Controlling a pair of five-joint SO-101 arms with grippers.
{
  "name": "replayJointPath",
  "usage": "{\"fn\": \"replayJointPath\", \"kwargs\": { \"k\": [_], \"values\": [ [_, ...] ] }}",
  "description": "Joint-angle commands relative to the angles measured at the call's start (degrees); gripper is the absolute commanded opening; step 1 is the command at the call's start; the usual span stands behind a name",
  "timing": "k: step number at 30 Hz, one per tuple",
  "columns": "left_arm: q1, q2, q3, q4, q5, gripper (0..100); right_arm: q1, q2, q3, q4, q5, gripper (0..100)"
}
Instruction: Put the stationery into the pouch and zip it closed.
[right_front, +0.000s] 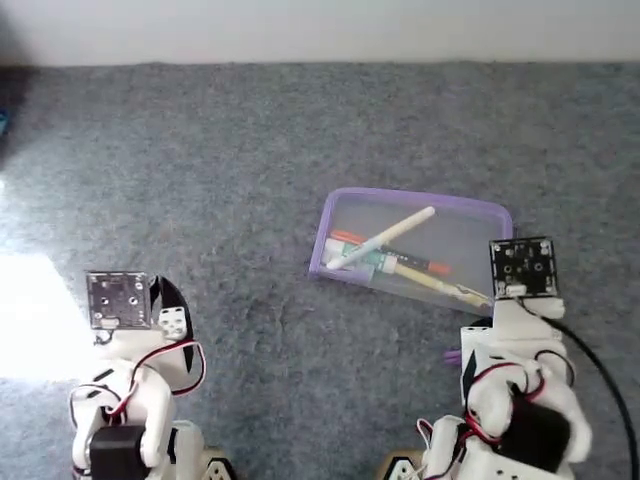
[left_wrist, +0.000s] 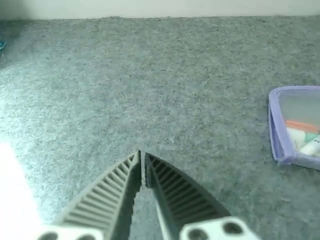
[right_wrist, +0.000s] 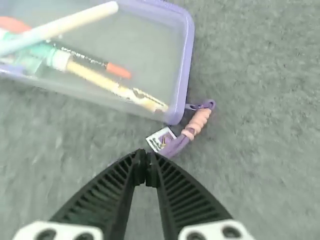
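Observation:
A clear pouch (right_front: 440, 225) with a purple edge lies on the grey carpet right of centre, holding several pens (right_front: 385, 243) and markers. In the right wrist view the pouch (right_wrist: 165, 50) shows its zipper pull (right_wrist: 201, 105) at one corner, with a pink and purple strap (right_wrist: 192, 131) and a small tag (right_wrist: 161, 138). My right gripper (right_wrist: 145, 161) is shut, its tips just short of the strap and tag, holding nothing. My left gripper (left_wrist: 141, 161) is shut over bare carpet, far from the pouch (left_wrist: 295, 127). The two arm bodies (right_front: 130, 340) (right_front: 520, 360) stand at the near edge.
Grey carpet (right_front: 200, 160) covers the table. A pale wall edge (right_front: 320, 30) runs along the far side. A bright patch (right_front: 30, 310) lies at the near left.

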Motion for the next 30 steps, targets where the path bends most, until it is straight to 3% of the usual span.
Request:
{"fn": "replayJointPath", "kwargs": {
  "k": [1,10,21,30],
  "values": [
    [0.18,-0.7,1.19,0.09,-2.55,1,0.57,-6.73,6.77,-5.85,-3.87,1.1],
    [0.35,-0.7,13.14,-0.26,-2.64,1,0.48,-20.44,24.35,-7.87,-5.19,1.1],
    [0.53,-0.53,18.33,-0.18,-2.37,1,0.48,-20.44,37.54,-11.74,-5.36,1.1],
    [0.53,-0.7,18.07,-0.18,-2.46,1,-0.84,-20.35,39.82,-11.65,-5.1,1.1]
  ]
}}
